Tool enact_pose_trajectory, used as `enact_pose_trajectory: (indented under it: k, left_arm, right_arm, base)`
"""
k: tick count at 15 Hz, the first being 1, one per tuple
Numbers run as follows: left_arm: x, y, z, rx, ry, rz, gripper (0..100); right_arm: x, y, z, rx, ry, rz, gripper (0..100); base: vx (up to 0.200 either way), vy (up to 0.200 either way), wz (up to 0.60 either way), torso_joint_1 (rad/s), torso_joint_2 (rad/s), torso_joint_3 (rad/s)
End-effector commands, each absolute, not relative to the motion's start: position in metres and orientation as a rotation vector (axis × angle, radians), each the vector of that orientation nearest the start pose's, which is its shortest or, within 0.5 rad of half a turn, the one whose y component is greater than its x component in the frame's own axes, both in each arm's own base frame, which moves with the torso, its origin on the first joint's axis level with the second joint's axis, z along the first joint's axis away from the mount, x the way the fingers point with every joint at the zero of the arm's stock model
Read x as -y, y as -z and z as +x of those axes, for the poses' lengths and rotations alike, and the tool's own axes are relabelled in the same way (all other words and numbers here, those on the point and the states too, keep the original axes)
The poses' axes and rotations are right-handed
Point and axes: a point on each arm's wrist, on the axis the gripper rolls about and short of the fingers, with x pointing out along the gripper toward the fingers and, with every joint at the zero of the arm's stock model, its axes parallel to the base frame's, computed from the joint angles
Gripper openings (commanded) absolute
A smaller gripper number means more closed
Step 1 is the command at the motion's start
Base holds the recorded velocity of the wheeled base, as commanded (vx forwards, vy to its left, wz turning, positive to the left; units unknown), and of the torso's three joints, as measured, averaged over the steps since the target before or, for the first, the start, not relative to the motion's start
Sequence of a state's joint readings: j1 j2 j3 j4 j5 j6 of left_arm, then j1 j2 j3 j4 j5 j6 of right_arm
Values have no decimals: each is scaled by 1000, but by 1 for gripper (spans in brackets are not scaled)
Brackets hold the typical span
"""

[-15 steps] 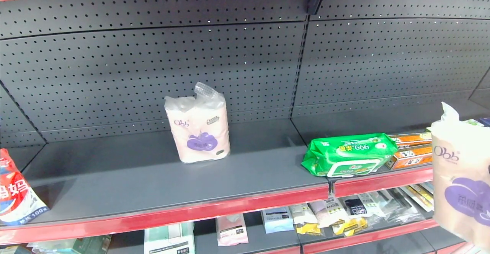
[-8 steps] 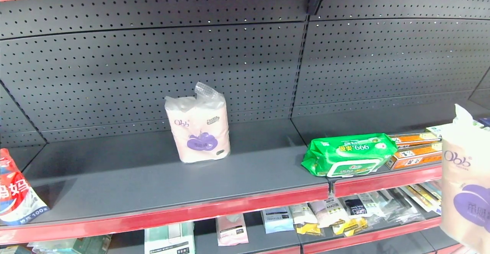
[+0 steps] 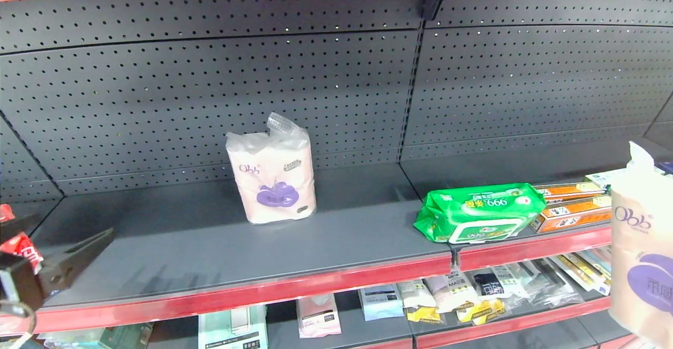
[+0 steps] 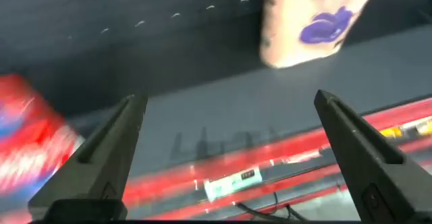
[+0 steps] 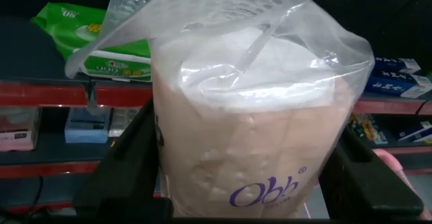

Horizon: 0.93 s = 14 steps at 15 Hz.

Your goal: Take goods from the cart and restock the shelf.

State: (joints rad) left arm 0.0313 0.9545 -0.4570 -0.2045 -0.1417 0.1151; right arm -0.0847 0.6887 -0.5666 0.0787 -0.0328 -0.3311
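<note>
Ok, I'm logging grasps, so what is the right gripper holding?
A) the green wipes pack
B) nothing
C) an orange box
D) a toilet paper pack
D: in the right wrist view the right gripper is shut on the toilet paper pack, one finger on each side of it.

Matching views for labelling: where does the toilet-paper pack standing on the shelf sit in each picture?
Head view: standing pack upright mid-shelf, left of the green wipes.
Left wrist view: same pack, beyond the open left hand.
Right wrist view: that is a second pack, held by the right hand.
Shared landmark: the shelf's red front edge.
</note>
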Motion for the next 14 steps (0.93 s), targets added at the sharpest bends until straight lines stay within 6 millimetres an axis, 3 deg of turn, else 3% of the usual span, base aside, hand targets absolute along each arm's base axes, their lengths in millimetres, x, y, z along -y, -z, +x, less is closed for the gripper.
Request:
enact_pose_trajectory:
  k: [1,6,7,9,10,11,14]
  left_arm:
    - [-14,-161,208,-376,310,134,100]
    - [-26,-130,288,-294,684,130,100]
    - [-25,-130,288,-293,691,129,100]
    - [-22,-118,328,-256,840,104,100]
    - [-23,-116,334,-252,848,107,100]
    - [-25,-111,353,-227,883,120,100]
    - [-18,-103,374,-205,952,113,100]
  right_arm:
    - [5,-224,54,-230,85,-324,0]
    - [8,-221,56,-253,117,-324,0]
    - [8,-221,56,-253,117,-324,0]
    - [8,-221,58,-265,131,-328,0]
    - [8,-221,58,-267,135,-330,0]
    - [9,-221,58,-268,141,-330,0]
    - [9,-220,60,-280,154,-333,0]
  base:
    - [0,0,0,0,0,0]
    - [0,0,0,0,0,0]
    - [0,0,0,0,0,0]
    - [0,0,0,0,0,0]
    - [0,0,0,0,0,0]
    - [0,0,0,0,0,0]
    - [0,0,0,0,0,0]
